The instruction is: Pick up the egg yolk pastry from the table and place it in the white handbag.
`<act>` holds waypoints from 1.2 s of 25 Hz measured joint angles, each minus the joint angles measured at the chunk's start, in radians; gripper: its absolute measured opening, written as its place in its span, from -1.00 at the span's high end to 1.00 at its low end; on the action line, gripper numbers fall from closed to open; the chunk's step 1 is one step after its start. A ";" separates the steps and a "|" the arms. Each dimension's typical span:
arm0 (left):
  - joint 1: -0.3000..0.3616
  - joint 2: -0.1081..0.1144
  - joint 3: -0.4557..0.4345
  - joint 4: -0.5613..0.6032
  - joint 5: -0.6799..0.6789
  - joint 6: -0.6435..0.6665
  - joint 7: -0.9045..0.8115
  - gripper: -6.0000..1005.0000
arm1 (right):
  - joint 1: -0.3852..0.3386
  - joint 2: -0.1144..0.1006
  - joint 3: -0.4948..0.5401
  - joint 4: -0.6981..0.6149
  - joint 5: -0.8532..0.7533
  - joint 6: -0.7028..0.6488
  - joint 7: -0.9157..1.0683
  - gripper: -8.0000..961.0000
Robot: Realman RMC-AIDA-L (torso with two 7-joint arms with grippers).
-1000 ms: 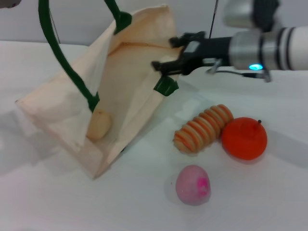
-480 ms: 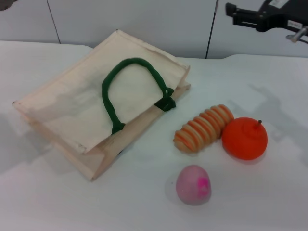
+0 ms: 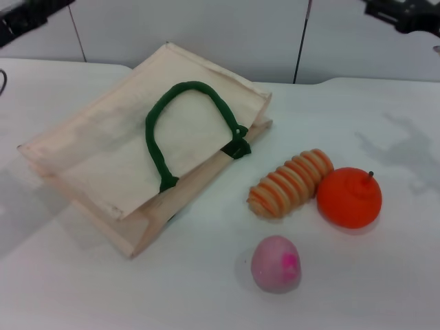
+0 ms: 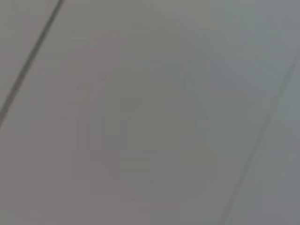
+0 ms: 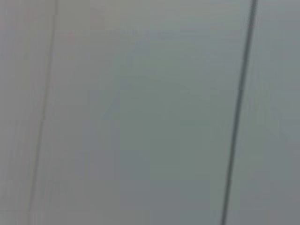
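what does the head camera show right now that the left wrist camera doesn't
Only the head view shows the work area: the white handbag lying flat on the table with its green handle on top, a striped roll, an orange and a pink ball. The left gripper and right gripper sit at the top corners, raised away. No egg yolk pastry is in sight.

The left wrist view shows a close plain grey panel surface crossed by thin dark seams.

Both share little: similar seamed panels stand behind the table.
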 joint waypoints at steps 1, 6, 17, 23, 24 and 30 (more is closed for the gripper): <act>0.003 -0.014 0.000 -0.001 -0.011 -0.032 0.040 -0.55 | -0.002 0.001 -0.001 0.041 0.080 0.010 -0.085 -0.84; 0.011 -0.079 -0.002 0.017 -0.102 -0.182 0.282 -0.55 | 0.009 0.002 0.001 0.267 0.425 0.091 -0.430 -0.84; 0.090 -0.085 -0.012 0.334 -0.407 -0.296 0.937 -0.55 | 0.064 -0.001 0.099 0.687 0.840 0.381 -0.749 -0.83; 0.142 -0.086 -0.012 0.495 -0.562 -0.245 1.288 -0.55 | 0.070 -0.002 0.150 0.734 0.842 0.381 -0.746 -0.84; 0.150 -0.086 -0.012 0.524 -0.589 -0.227 1.348 -0.55 | 0.070 -0.002 0.163 0.738 0.843 0.381 -0.744 -0.84; 0.179 -0.086 -0.012 0.606 -0.646 -0.119 1.511 -0.55 | 0.070 0.000 0.193 0.758 0.844 0.386 -0.742 -0.84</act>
